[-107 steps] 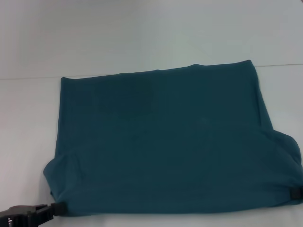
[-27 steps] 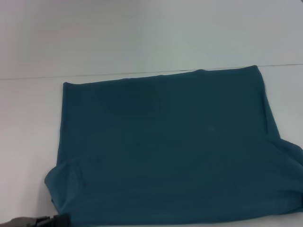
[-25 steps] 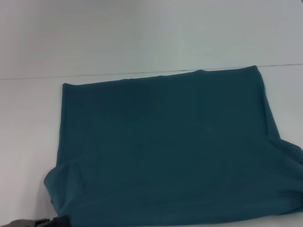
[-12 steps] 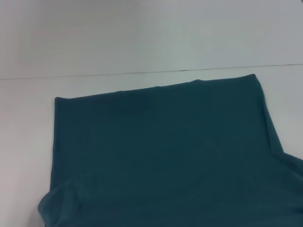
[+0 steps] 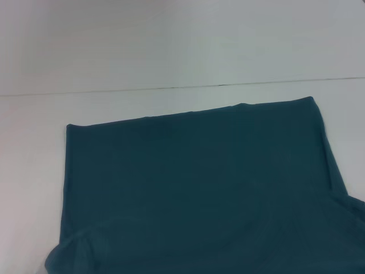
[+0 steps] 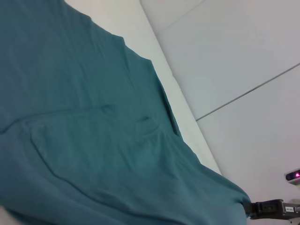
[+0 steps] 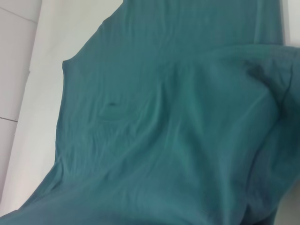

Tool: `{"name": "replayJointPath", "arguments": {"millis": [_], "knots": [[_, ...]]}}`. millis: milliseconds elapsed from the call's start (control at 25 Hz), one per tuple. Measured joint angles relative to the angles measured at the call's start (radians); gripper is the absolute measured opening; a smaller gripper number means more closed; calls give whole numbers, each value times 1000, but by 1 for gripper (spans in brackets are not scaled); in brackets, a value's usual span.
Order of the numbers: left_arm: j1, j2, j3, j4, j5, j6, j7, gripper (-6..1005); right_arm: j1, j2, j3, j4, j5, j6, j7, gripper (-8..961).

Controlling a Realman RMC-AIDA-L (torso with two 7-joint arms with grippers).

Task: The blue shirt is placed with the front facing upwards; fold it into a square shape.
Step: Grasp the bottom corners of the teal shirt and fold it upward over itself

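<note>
The blue shirt lies spread on the white table, plain teal side up, with folded layers. Its near edge runs out of the head view at the bottom, and a sleeve bulges at each near corner. No gripper shows in the head view. In the left wrist view the blue shirt narrows to a point at one corner, where my right gripper is shut on the cloth. The right wrist view holds wrinkled blue shirt close under the camera, with white tabletop beside it. My left gripper is out of view.
The table's far edge meets a pale wall. Bare white tabletop lies beyond the shirt and to its left. A small device with a pink light sits far off in the left wrist view.
The shirt has slid toward me; its far edge sits lower in the head view and its near edge has left the picture. The left gripper has dropped out at the bottom.
</note>
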Motion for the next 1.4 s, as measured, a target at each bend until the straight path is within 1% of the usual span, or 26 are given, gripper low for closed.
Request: {"name": "replayJointPath", "arguments": {"millis": [200, 360, 520, 640, 720, 880, 1080, 1160, 1200, 1280, 1400], "knots": [[6, 0, 5, -7, 0, 10, -1, 14, -14, 1, 4, 0, -1, -13, -5, 74], [-6, 0, 7, -12, -4, 19, -11, 15, -13, 3, 6, 0, 7, -31, -9, 74], [-43, 4, 7, -12, -6, 22, -32, 16, 16, -2, 18, 10, 18, -44, -7, 75], [-82, 12, 7, -11, -2, 22, -54, 16, 57, -9, 27, 23, 20, -44, 2, 76], [-114, 21, 8, -11, 0, 20, -76, 17, 84, -18, 35, 32, 20, -42, 12, 76], [-164, 42, 3, -12, 1, 11, -104, 17, 136, -45, 55, 45, 21, -18, 37, 77], [-221, 69, 0, -15, 2, -26, -135, 19, 216, -91, 54, 105, 20, 42, 70, 77], [-251, 81, 0, -18, 14, -48, -143, 19, 249, -106, 50, 123, 16, 71, 85, 78], [-269, 88, 0, -25, 25, -65, -146, 19, 269, -112, 47, 131, 15, 88, 94, 78], [-315, 106, 0, -53, 47, -108, -153, 20, 300, -118, 38, 141, 13, 116, 104, 78], [-366, 127, -1, -103, 72, -167, -157, 20, 338, -129, 7, 163, 13, 177, 119, 79]]}}
